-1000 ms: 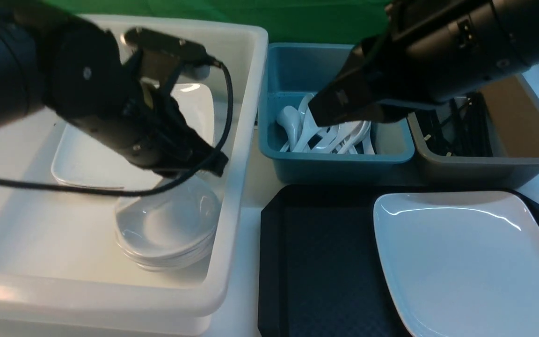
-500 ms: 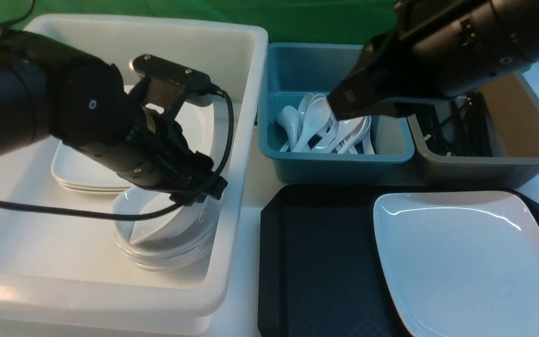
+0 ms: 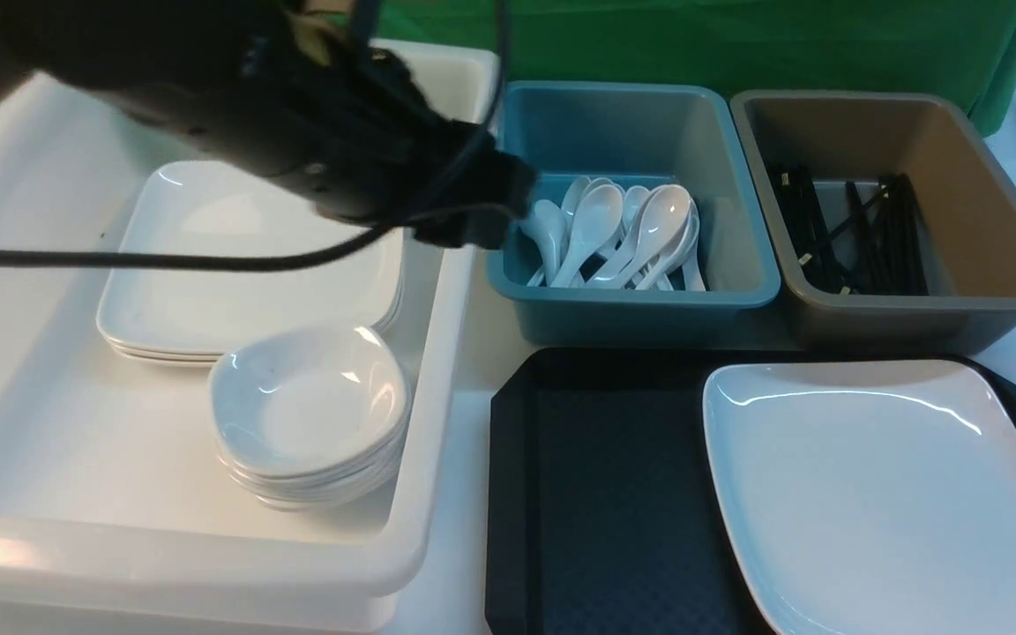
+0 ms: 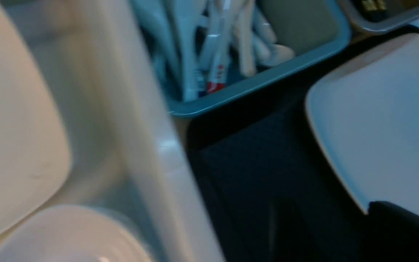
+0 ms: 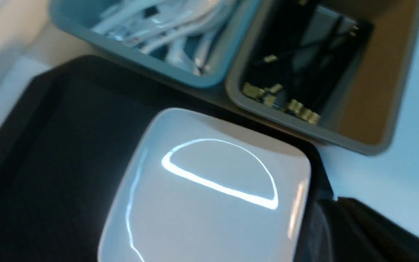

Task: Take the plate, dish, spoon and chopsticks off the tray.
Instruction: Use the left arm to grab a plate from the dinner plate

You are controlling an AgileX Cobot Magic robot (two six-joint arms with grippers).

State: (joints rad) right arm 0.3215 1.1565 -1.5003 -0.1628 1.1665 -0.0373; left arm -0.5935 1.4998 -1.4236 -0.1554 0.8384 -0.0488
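Observation:
The white plate (image 3: 878,503) lies on the right half of the black tray (image 3: 596,494); it shows too as plate (image 5: 209,203) and plate (image 4: 384,116). A small white dish (image 3: 310,401) tops a stack inside the white bin (image 3: 437,370). White spoons (image 3: 623,234) lie in the blue bin, black chopsticks (image 3: 852,234) in the brown bin. My left gripper (image 3: 473,225) hovers blurred above the white bin's right wall, nothing visibly in it; only one dark finger (image 4: 395,229) shows clearly. My right gripper (image 5: 335,205) is shut and empty, beside the plate's corner over the tray's edge; it is outside the front view.
A stack of large white plates (image 3: 252,256) sits at the back of the white bin. The blue bin (image 3: 631,304) and brown bin (image 3: 922,309) stand side by side just behind the tray. A green cloth hangs at the back.
My left gripper let go of the dish on the stack, then rose and swung right toward the blue bin. The right arm pulled back out of the front view.

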